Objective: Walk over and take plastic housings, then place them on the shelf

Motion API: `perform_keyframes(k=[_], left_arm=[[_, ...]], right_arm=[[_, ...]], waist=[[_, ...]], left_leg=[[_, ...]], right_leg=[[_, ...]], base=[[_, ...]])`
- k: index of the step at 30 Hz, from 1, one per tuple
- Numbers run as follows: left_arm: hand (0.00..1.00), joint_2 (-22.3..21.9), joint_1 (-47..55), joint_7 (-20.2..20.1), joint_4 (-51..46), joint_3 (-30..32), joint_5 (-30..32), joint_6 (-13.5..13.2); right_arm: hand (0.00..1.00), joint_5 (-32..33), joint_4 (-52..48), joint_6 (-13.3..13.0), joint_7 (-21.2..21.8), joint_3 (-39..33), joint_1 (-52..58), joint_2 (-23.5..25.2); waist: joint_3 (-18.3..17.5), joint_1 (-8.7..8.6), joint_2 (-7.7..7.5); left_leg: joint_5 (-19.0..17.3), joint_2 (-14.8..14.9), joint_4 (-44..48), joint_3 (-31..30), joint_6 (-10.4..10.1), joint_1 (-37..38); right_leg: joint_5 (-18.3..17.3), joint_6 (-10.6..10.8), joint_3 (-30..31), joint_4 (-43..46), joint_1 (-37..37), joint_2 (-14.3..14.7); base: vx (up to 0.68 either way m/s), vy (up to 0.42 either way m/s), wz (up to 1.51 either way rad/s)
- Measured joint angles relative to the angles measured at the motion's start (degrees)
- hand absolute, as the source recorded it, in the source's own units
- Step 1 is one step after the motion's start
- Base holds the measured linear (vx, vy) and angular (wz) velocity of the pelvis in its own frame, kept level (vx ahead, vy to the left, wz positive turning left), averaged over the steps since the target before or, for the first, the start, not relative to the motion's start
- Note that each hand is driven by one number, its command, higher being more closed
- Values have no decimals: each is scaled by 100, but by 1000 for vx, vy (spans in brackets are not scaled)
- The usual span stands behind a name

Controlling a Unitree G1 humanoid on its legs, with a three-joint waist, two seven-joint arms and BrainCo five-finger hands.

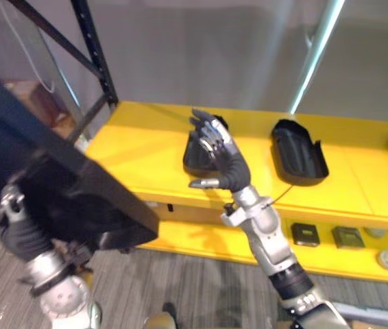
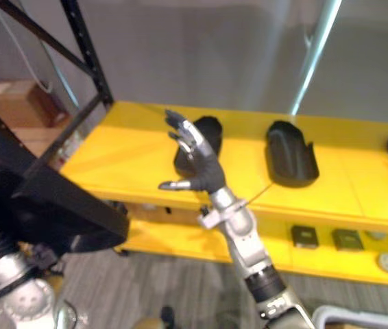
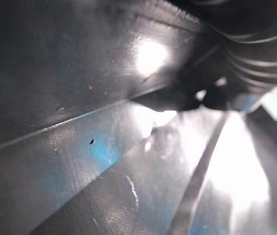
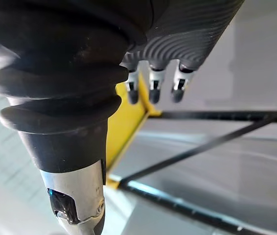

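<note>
Seemingly at the placing step, w/ shelf reached.

Left eye view: left hand (image 1: 16, 229) low at left, against big black housing (image 1: 77, 188), a flat matte slab w/ thick edge, up off floor beside yellow shelf (image 1: 139, 151). It grips the slab. Right hand (image 1: 220, 161) up over shelf, spread, empty, thumb out sideways. Near housing (image 1: 192, 161) on glossy top just behind it. Far housing (image 1: 297, 152) to its right, a scooped dark plastic shell.

Right eye view: same layout, w/ bare yellow patch at shelf's left end by black metal post (image 2: 84, 51). Next, prob.: swing slab over that patch, lay flat, clear of post.

Left wrist view: smooth dark plastic w/ sheen, v. close.

Right wrist view: fingers (image 4: 153, 90) straight, apart, holding nothing.
</note>
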Motion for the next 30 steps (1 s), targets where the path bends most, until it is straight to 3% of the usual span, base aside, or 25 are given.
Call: perform_keyframes(k=[4, 7, 10, 11, 13, 15, 16, 17, 19, 23, 30], left_arm=[[100, 102, -48, 17, 2, 128, 131, 197], [100, 103, -52, -235, 19, 120, 130, 208], [100, 306, -54, -381, 65, 126, 123, 296], [100, 363, -64, -383, 62, 125, 121, 329], [100, 535, -363, -378, 309, 62, 124, 443], [100, 534, -538, -323, 551, 55, 124, 577], [100, 532, -572, -222, 655, 65, 123, 682], [100, 408, -497, -188, 789, -8, 123, 742], [100, 315, -273, -182, 786, -44, 126, 779], [100, 35, -3, -169, 561, -53, 82, 776], [100, -195, 205, -678, 232, -110, 9, 556]], right_arm=[[0, -160, -75, -134, -364, -66, 112, 41], [0, -284, -99, -127, -546, -478, 466, 7], [0, -254, -124, -126, -591, -844, 836, -28], [0, -234, -135, -126, -574, -888, 843, -49], [0, -246, -479, -143, -570, -969, 929, -36], [0, -238, -720, -146, -493, -975, 951, -27], [0, -239, -923, -147, -413, -979, 966, -24], [0, -233, -988, -159, -334, -1074, 1052, -78], [0, -199, -974, -107, -267, -1254, 1167, -147], [0, 332, -998, -93, 29, -1694, 1319, -206], [0, 77, -1171, -73, -374, -1804, 1693, -103]], waist=[[28, -35, 46], [100, -58, 131], [188, -139, 183], [197, -188, 202], [247, -426, 278], [239, -450, 234], [261, -464, 91], [278, -552, 126], [312, -494, 251], [298, -475, 342], [288, -354, 359]], left_leg=[[221, -162, -654, 135, 31, 404], [384, -209, -1033, 122, 76, 527], [356, -176, -1038, 110, 177, 727], [352, -138, -1035, 73, 196, 725], [365, 31, -1074, -368, 191, 560], [434, 52, -1118, -464, 87, 469], [498, -84, -1126, -519, 20, 409], [566, -116, -1160, -692, -13, 412], [669, -62, -1161, -751, -79, 395], [749, -25, -1160, -1181, -189, 271], [828, -247, -1168, -1790, -148, 184]], right_leg=[[7, -7, 245, 149, -34, -103], [2, -16, 320, 589, -248, -224], [8, -194, 1076, 1413, -532, -381], [-35, -358, 1290, 1505, -598, -324], [-606, -534, 2175, 925, -681, 368], [-606, -517, 2475, 414, -727, 723], [-526, -448, 2650, 156, -786, 807], [-490, -226, 2539, 145, -717, 780], [-445, -200, 2386, 27, -632, 860], [-386, -203, 1924, -55, -412, 1005], [-541, -339, 1322, 35, -155, 908]], base=[[0, 40, -11], [-15, 36, 2], [27, 54, -1], [23, -20, 25], [-31, -86, 56], [-55, -121, 40], [-33, -134, 65], [2, -101, 62], [70, -91, 42], [81, -110, 51], [22, -34, 57]])
